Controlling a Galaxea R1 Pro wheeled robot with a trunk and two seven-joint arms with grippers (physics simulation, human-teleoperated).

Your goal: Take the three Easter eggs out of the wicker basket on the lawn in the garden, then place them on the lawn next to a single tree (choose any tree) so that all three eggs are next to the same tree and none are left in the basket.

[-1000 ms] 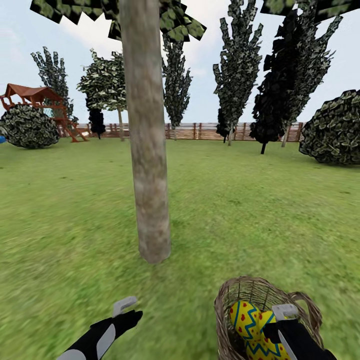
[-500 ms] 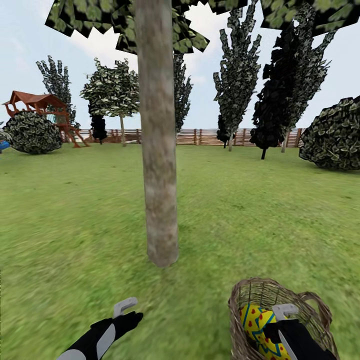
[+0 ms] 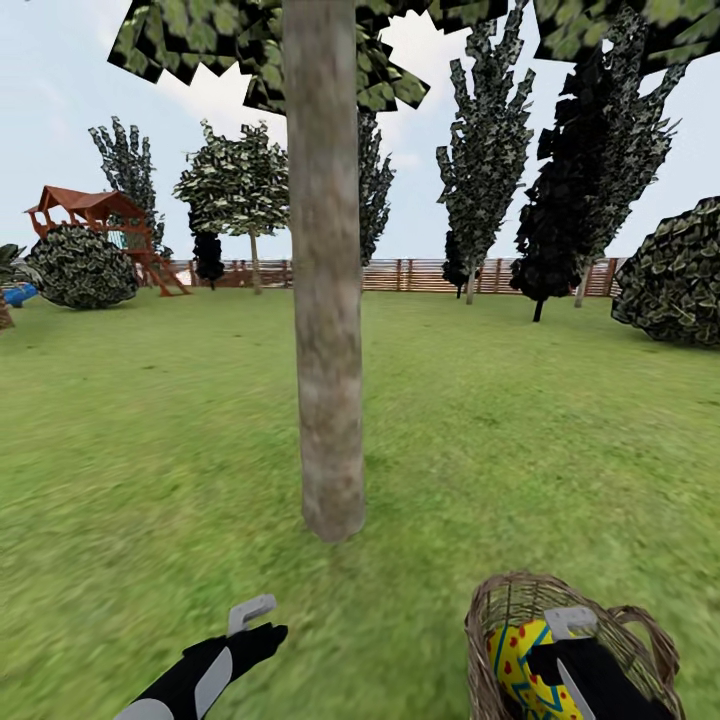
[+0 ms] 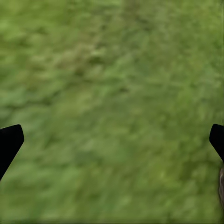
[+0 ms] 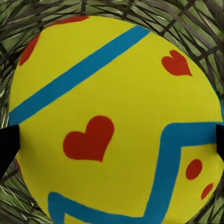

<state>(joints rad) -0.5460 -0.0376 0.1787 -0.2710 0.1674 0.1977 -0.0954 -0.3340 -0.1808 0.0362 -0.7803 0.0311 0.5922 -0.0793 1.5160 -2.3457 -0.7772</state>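
My view has swung left, the tree (image 3: 328,300) now further right, as is the wicker basket (image 3: 500,610), where my right gripper (image 3: 572,640) hangs over an egg (image 3: 520,655), its fingers spread either side without touching, my left gripper (image 3: 252,622) spread over the lawn (image 3: 150,450).

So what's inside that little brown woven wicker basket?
In the brown wicker basket lies a yellow egg with red hearts and blue bands. The right gripper hangs over the opening and covers the rest, so any further eggs stay hidden.
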